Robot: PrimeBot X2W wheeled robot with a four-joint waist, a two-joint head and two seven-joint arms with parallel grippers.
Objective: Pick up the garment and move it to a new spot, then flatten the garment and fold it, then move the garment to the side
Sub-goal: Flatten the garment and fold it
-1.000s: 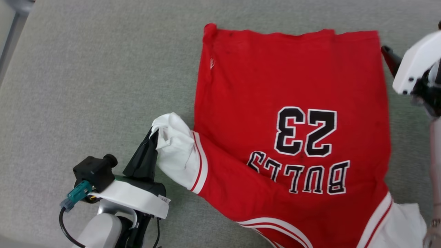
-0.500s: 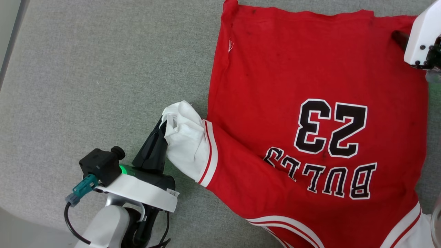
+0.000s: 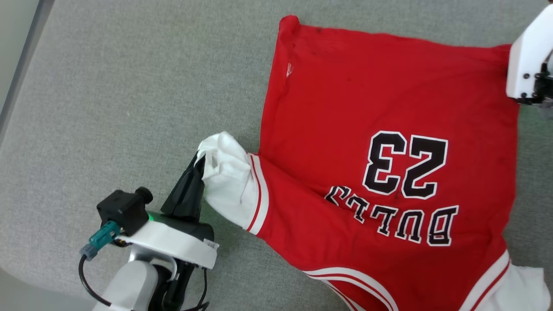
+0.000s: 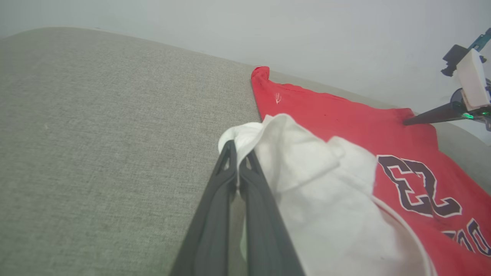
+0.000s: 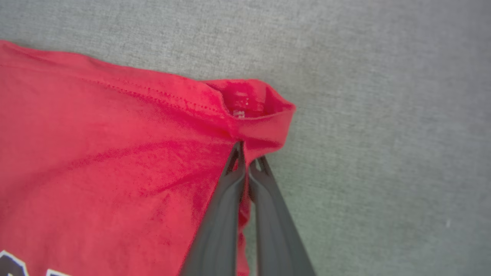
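The garment [image 3: 367, 112], a red jersey with white sleeves, lies spread print-side up on the grey woven surface [image 3: 129, 86]. It takes up the right half of the head view, with its hem [image 3: 389, 36] at the far side and its neck and sleeves at the near side. The dark white-outlined lettering [image 3: 406, 166] reads upside down from the robot's position. At the near left, one white sleeve extends out from the shoulder, edged by the red-and-white striped trim [image 3: 258, 194]. The left gripper [image 4: 238, 150] is clenched on the end of this white sleeve, its two dark fingers pressed together with a bunch of cloth pinched between them, raised above the surface and just left of the red body. The right gripper [image 5: 245, 155] is clamped on the far right corner of the hem, where the red cloth is gathered into a small raised fold around the fingertips. The main body between the two grips lies mostly flat, with a few shallow creases running toward the right corner. The other white sleeve shows at the near right edge of the head view, beside another band of striped trim.
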